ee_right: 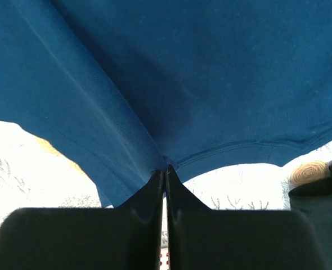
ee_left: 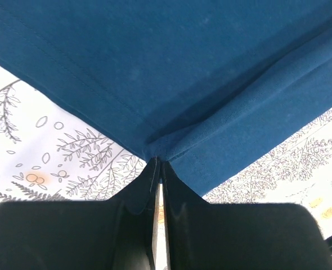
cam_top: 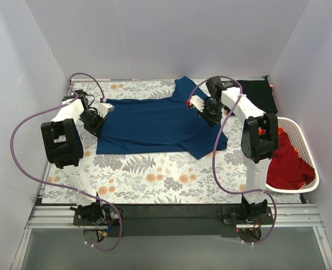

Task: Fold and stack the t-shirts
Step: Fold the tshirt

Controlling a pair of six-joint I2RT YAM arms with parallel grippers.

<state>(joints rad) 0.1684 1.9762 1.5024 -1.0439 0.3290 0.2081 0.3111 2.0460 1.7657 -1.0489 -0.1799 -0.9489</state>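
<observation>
A navy blue t-shirt lies spread, plain side up, across the middle of the floral table cover. My left gripper is shut on its left edge; in the left wrist view the fingertips pinch the cloth at a fold. My right gripper is shut on the shirt's right side; in the right wrist view the fingertips pinch a hem. A black shirt lies at the back right. A red shirt fills the basket.
A white slotted basket stands at the right edge. Grey walls close in the back and sides. A purple cable loops from each arm. The black base rail runs along the near edge.
</observation>
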